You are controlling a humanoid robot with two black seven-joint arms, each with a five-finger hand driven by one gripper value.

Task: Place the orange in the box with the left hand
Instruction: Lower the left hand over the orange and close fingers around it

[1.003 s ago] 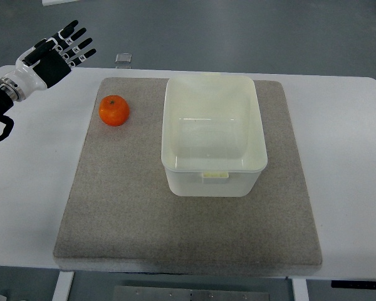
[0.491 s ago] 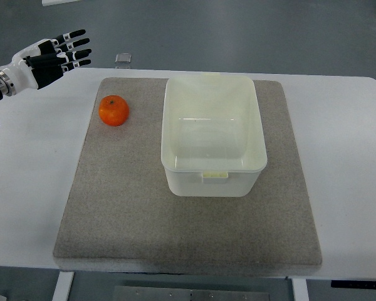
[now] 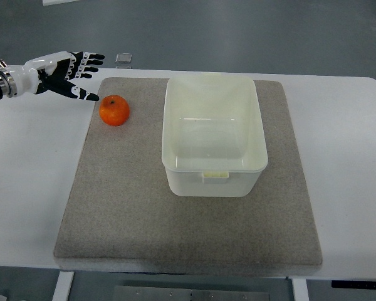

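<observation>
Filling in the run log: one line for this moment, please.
phase: reach | left hand: open, beside orange, not touching | orange: on mat | box: empty

White left hand [image 3: 62, 74]; black, white-marked fingers [image 3: 88, 58].

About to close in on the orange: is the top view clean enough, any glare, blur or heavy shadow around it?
Top view: even, soft light; the orange is sharp with only a faint shadow on the grey mat. The left hand is slightly soft, its fingers spread. The translucent box shows mild reflections on its floor, no harsh glare.
</observation>
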